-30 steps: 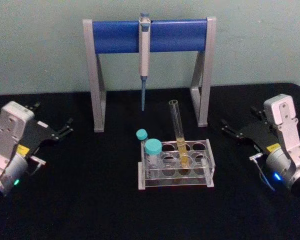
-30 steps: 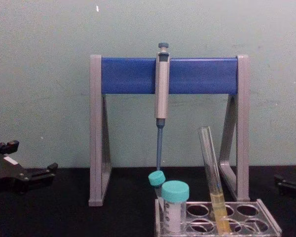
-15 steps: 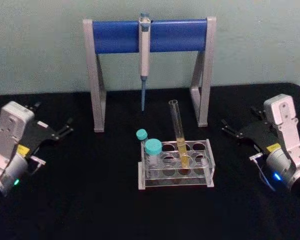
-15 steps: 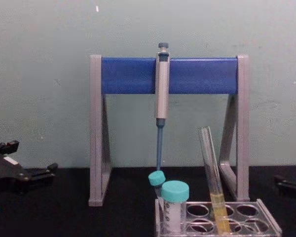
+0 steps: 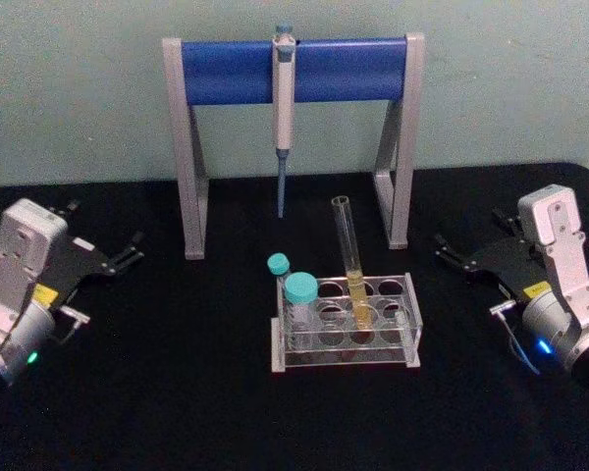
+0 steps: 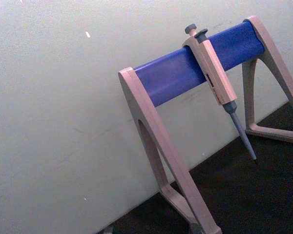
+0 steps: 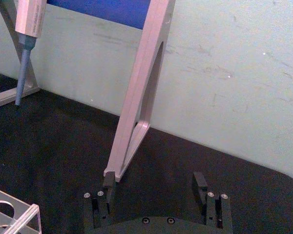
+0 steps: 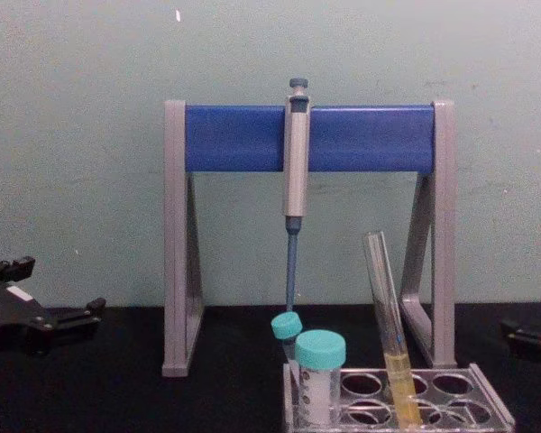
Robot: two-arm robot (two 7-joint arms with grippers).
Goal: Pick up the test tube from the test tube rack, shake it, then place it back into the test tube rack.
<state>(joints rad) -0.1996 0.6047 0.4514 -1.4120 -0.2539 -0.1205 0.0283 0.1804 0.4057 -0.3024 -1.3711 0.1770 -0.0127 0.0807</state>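
Nothing moved; test tube [image 5: 349,257] sits racked, ungripped.

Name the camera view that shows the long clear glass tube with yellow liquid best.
The head view: the long clear glass tube shows whole, standing in the low clear plastic rack. The chest view shows it from the side, tilted.

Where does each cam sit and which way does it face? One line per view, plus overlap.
Head: high, looking down at the test tube rack and test tube; left gripper and right gripper sit at the sides.
Chest: low, looking level across the table; black gripper parts show at both edges.
Left wrist: tilted, facing the pipette stand and wall.
Right wrist: faces a stand leg; open right gripper in the foreground.
Shared: all see the stand and pipette.
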